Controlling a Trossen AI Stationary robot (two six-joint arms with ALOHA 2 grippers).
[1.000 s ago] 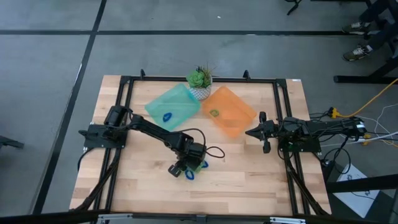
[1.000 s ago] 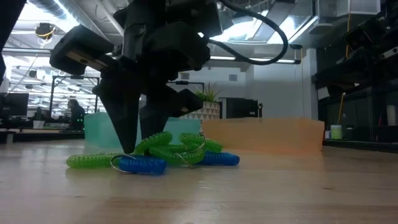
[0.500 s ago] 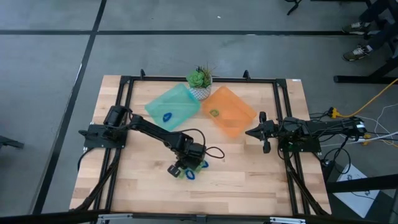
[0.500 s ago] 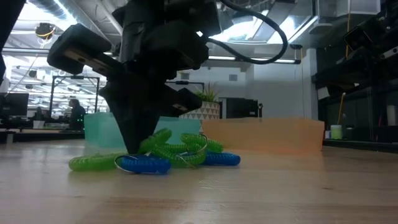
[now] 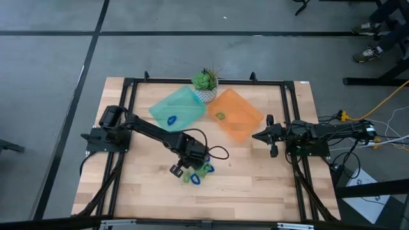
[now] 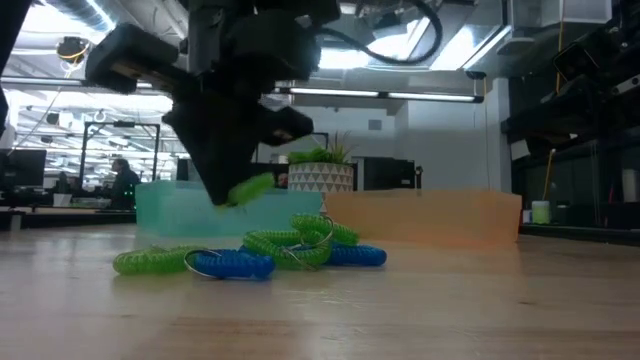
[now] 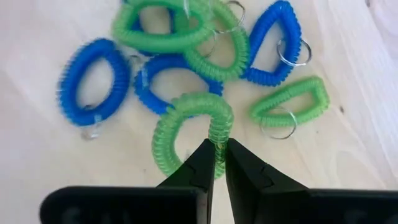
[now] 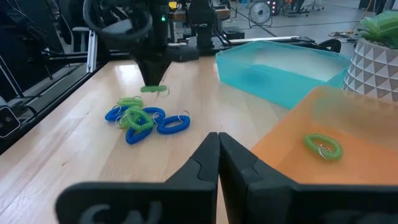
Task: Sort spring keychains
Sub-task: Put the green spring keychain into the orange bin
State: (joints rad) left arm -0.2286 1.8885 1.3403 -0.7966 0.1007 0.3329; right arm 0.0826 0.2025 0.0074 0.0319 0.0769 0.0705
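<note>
The blue tray [image 5: 174, 107] already holds one blue keychain [image 5: 171, 119], and to its right the orange tray [image 5: 246, 118] holds one green keychain [image 8: 323, 145], so the sort has begun with one piece in each. Most of the work remains: a heap of spring keychains [image 7: 186, 62], blue and green mixed, lies on the table [image 5: 255, 185] well in front of the blue tray.

Over that heap, the left gripper [image 7: 217, 155] is pinched tight on a green coil [image 7: 193, 134], which hangs clear of the wood. Far right of the heap, beside the orange tray, the right gripper [image 8: 217, 146] waits with its fingers pressed together, empty.

A second ago the left fingers stood spread down among the coils; now they have closed and lifted, taking the green coil up with them.
</note>
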